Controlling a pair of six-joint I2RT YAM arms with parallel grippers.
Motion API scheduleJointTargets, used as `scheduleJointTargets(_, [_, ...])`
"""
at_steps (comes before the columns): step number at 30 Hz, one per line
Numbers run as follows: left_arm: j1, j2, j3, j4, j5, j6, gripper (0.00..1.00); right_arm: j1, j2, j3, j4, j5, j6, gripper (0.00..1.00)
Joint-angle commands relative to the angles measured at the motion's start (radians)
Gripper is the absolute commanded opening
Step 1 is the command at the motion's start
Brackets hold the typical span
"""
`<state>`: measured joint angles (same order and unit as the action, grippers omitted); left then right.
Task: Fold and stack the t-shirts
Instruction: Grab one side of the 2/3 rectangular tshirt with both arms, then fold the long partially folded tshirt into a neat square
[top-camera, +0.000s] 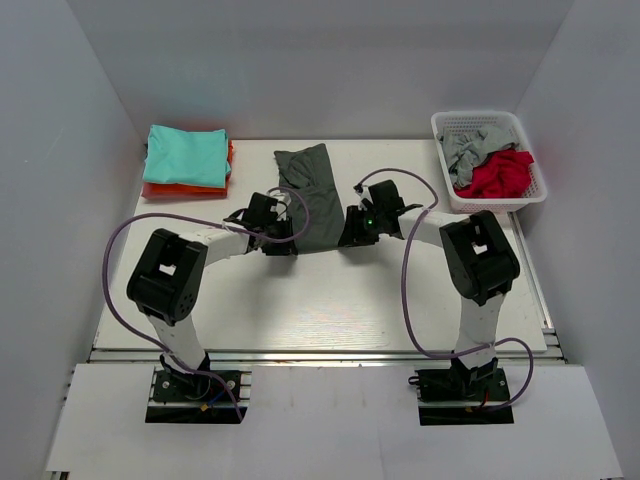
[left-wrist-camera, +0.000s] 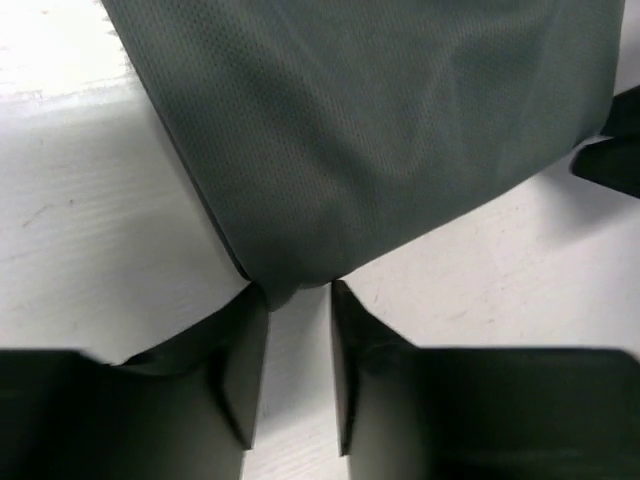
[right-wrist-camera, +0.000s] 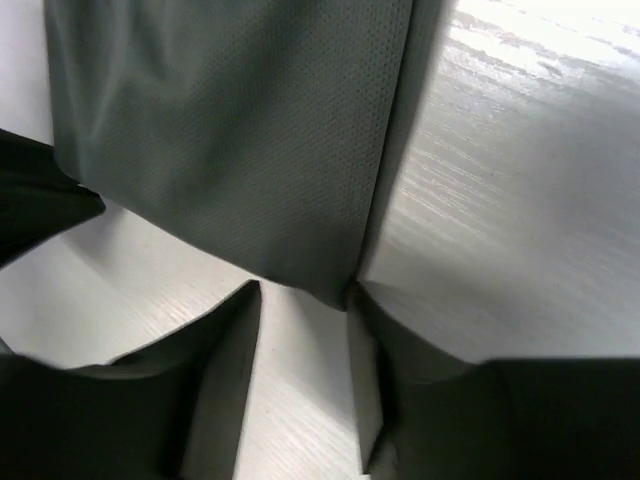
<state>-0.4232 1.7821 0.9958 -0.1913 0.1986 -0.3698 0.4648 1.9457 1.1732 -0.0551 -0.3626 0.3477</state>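
Observation:
A dark charcoal t-shirt (top-camera: 310, 195), folded into a long strip, lies flat in the middle of the table. My left gripper (top-camera: 296, 240) is at its near left corner. In the left wrist view that corner of the shirt (left-wrist-camera: 380, 130) dips between the tips of the gripper (left-wrist-camera: 298, 290), whose jaws stand apart with bare table between them. My right gripper (top-camera: 346, 238) is at the near right corner. The shirt (right-wrist-camera: 230, 130) touches the right fingertip (right-wrist-camera: 362, 300) of the gripper (right-wrist-camera: 305, 290), whose jaws stand apart, nothing pinched.
A folded teal t-shirt (top-camera: 186, 155) lies on an orange one (top-camera: 170, 188) at the back left. A white mesh basket (top-camera: 445, 125) at the back right holds a light grey shirt (top-camera: 468, 150) and a red one (top-camera: 497, 175). White walls enclose the table.

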Motion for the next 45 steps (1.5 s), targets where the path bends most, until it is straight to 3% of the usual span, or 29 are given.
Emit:
scheduleJointTargets(1, [-0.006, 0.023, 0.009, 0.02, -0.001, 0.02, 0.39, 0.002, 0.045, 0.005, 0.014, -0.015, 0.019, 0.4])
scheduleJointTargets(2, [-0.006, 0.036, 0.018, 0.02, -0.001, 0.031, 0.31, 0.0, 0.05, 0.015, 0.012, -0.022, 0.014, 0.29])
scheduleJointTargets(3, [-0.006, 0.036, 0.029, 0.009, -0.001, 0.031, 0.15, 0.003, 0.05, 0.016, 0.009, -0.021, 0.019, 0.25])
scheduleJointTargets(5, [-0.006, 0.045, 0.029, 0.019, 0.009, 0.031, 0.0, -0.002, 0.039, 0.016, 0.005, -0.018, 0.019, 0.1])
scheduleJointTargets(7, [-0.006, 0.033, 0.029, 0.02, 0.021, 0.031, 0.0, 0.002, 0.026, 0.006, 0.011, -0.013, 0.019, 0.0])
scheduleJointTargets(13, [-0.015, -0.125, -0.06, 0.009, 0.021, 0.031, 0.0, 0.003, -0.092, -0.059, -0.023, -0.012, -0.003, 0.0])
scheduleJointTargets(17, [-0.025, -0.226, -0.097, -0.066, 0.123, 0.04, 0.0, 0.006, -0.261, -0.174, -0.057, -0.039, -0.012, 0.0])
scheduleJointTargets(22, [-0.069, -0.372, -0.146, -0.184, 0.272, 0.011, 0.0, 0.011, -0.447, -0.254, -0.228, -0.093, -0.049, 0.0])
scheduleJointTargets(28, [-0.08, -0.548, -0.12, -0.373, 0.35, 0.011, 0.0, 0.008, -0.619, -0.219, -0.46, -0.147, -0.078, 0.0])
scheduleJointTargets(35, [-0.089, -0.598, -0.002, -0.393, 0.261, 0.011, 0.0, 0.003, -0.692, -0.117, -0.474, -0.159, -0.075, 0.0])
scheduleJointTargets(45, [-0.061, -0.498, 0.098, -0.32, 0.038, -0.058, 0.0, -0.014, -0.512, 0.074, -0.471, -0.059, -0.075, 0.0])
